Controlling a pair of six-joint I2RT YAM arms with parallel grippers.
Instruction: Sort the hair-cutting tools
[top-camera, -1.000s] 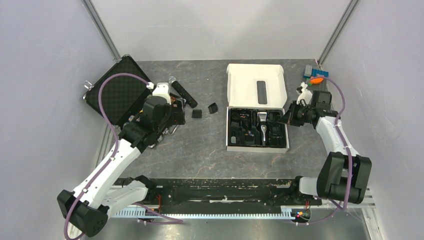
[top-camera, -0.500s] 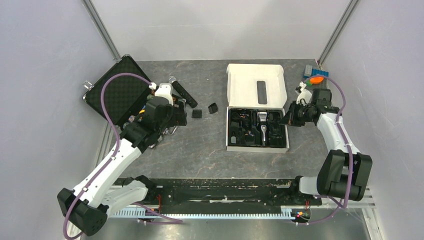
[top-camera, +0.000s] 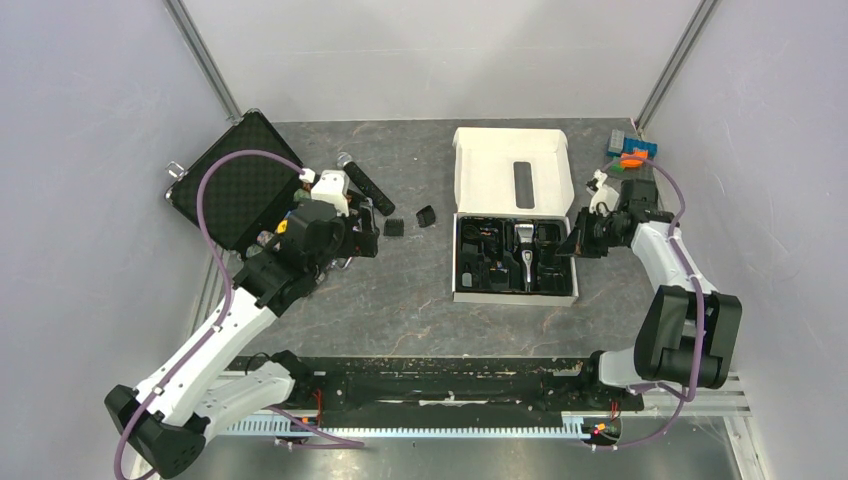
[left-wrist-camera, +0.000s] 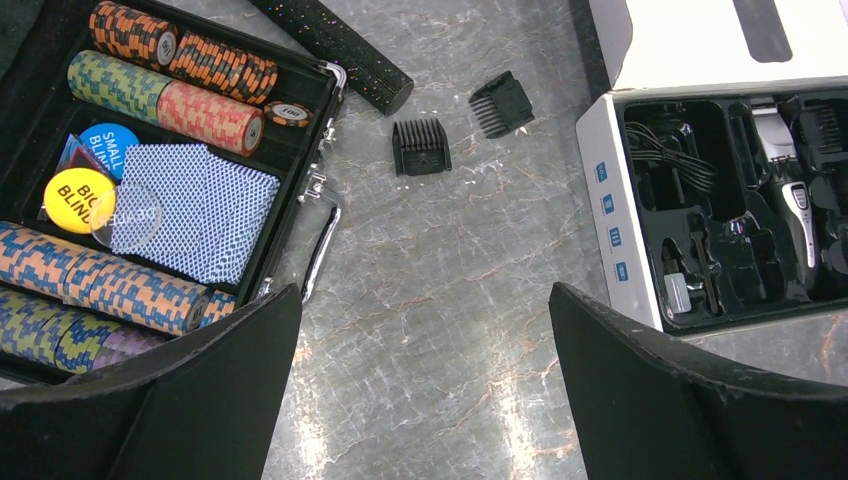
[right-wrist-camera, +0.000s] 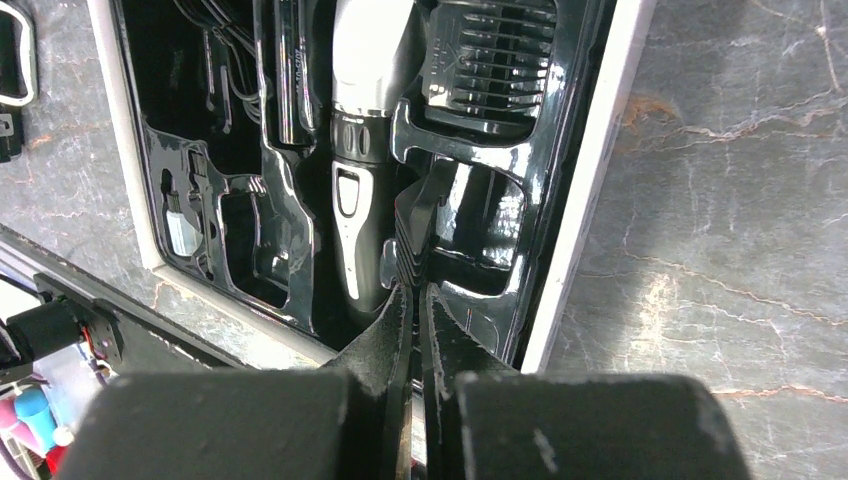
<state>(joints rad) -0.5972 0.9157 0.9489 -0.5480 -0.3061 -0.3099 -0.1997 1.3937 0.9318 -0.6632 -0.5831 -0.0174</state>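
Observation:
Two black comb attachments (top-camera: 394, 227) (top-camera: 426, 216) lie on the table; the left wrist view shows them side by side (left-wrist-camera: 420, 146) (left-wrist-camera: 501, 103). The silver-and-black clipper (top-camera: 523, 255) lies in the black tray of the white box (top-camera: 462, 292), with other combs (right-wrist-camera: 490, 60) in slots beside it. My left gripper (top-camera: 366, 238) is open and empty (left-wrist-camera: 425, 300), above bare table just short of the two loose combs. My right gripper (top-camera: 574, 243) is shut (right-wrist-camera: 412, 290) on a thin black comb attachment (right-wrist-camera: 410, 235), held edge-on over the tray's right side next to the clipper (right-wrist-camera: 360, 150).
An open black case (top-camera: 225, 190) with poker chips (left-wrist-camera: 160, 90) and cards (left-wrist-camera: 195, 225) lies at the left. A black microphone (top-camera: 368, 187) lies behind the loose combs. The box lid (top-camera: 510, 160) stands open at the back. Coloured items (top-camera: 630, 155) sit at the back right corner.
My left gripper has moved a little right and forward, away from the case and nearer the two loose combs. My right gripper has edged down over the tray's right edge, still shut on the comb.

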